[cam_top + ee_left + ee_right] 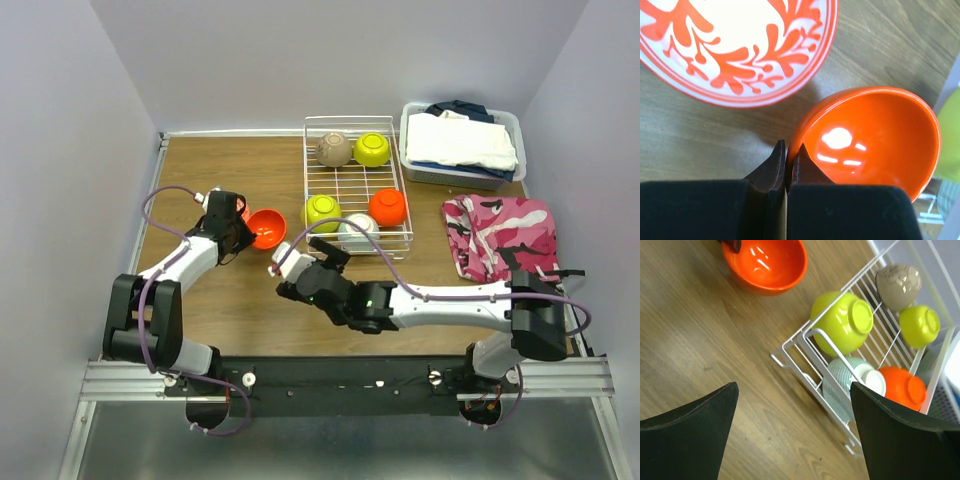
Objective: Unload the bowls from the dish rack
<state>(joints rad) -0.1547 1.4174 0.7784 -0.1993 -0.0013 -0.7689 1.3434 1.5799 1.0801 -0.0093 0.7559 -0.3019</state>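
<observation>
The white wire dish rack [310, 178] stands at the back middle of the table. It holds a taupe bowl [334, 149], two lime-green bowls [372, 149] [321, 211], an orange bowl [388, 207] and a pale blue bowl [358, 229]. Left of the rack, a second orange bowl [266, 228] rests upright on the wood. My left gripper [788, 150] is shut on its near rim [790, 145]. Beside it lies a white-and-red patterned bowl [735, 45]. My right gripper [794, 390] hangs open over bare wood, just in front of the rack's near-left corner [790, 347].
A grey bin of folded clothes [462, 145] sits right of the rack. A pink camouflage cloth [500, 232] lies in front of the bin. A metal rail [150, 210] borders the table's left side.
</observation>
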